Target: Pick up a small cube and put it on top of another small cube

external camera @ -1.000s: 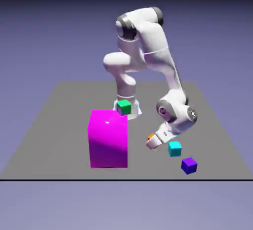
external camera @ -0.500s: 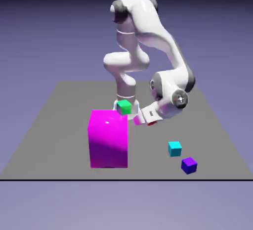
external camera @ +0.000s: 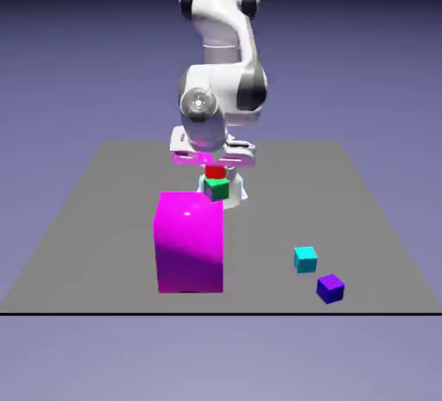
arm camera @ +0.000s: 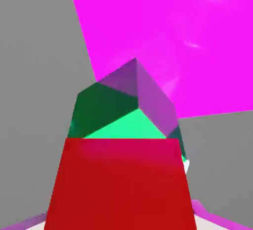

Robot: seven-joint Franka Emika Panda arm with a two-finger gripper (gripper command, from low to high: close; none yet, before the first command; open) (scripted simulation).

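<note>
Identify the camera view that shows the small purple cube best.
The exterior view: the purple cube shows whole there, unobstructed, near the table's front edge, beside the cyan cube. The hand view doesn't show it.

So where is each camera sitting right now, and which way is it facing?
Exterior view: fixed across the table, above it, facing the robot's base; nearly the whole white arm shows, with the gripper.
Hand view: on the hand, looking along the gripper past the small red cube at the green cube and big magenta block; of the robot, only bits at the bottom corners show.
Shared: red cube, green cube, magenta block and grey tabletop.
</note>
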